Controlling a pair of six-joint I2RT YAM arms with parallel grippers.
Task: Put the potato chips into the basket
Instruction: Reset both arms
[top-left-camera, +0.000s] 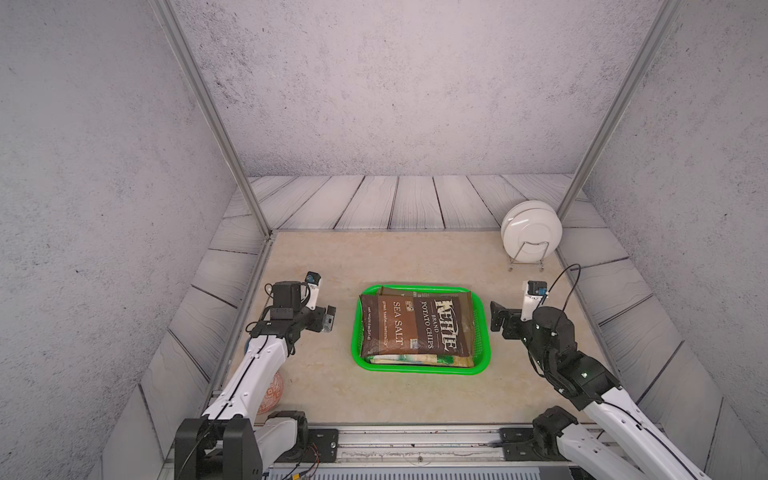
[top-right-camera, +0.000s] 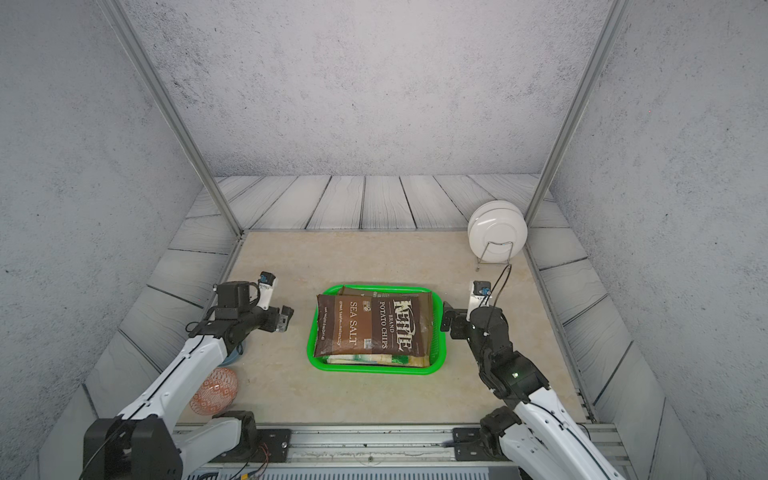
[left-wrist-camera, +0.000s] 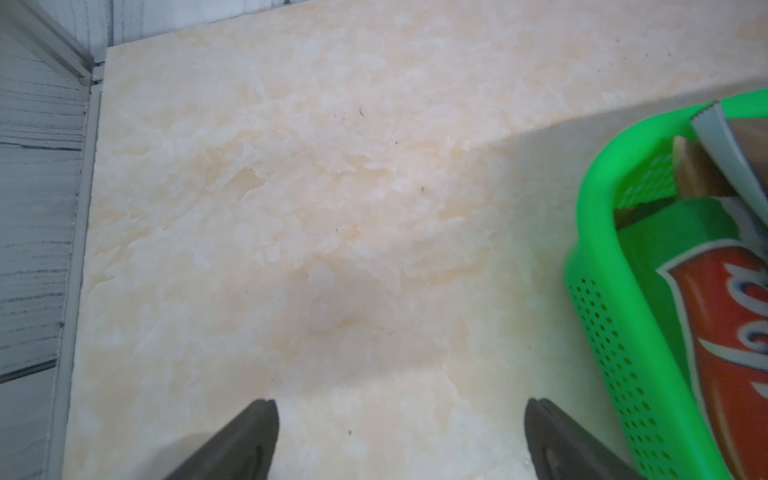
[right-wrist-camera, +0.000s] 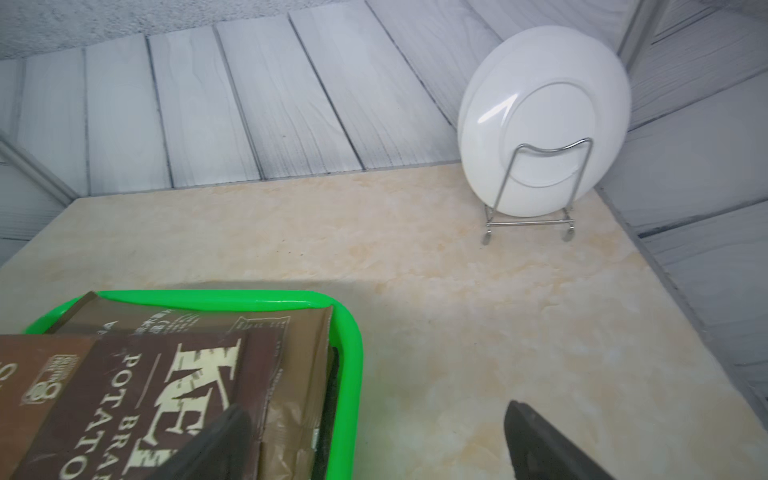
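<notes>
The chip bags (top-left-camera: 417, 328) lay stacked in the basket (top-left-camera: 420, 370). The left gripper (top-left-camera: 328, 318) hung at its nine o'clock and the right gripper (top-left-camera: 496, 318) at three, both spread wide and empty.

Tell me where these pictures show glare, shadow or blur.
In the right wrist view a glare streak lies on the white plate, and the brown chip bag looks soft up close; in the left wrist view the red bag in the basket is blurred and a shadow edge crosses the table; in both top views the brown chip bag's print is readable.
</notes>
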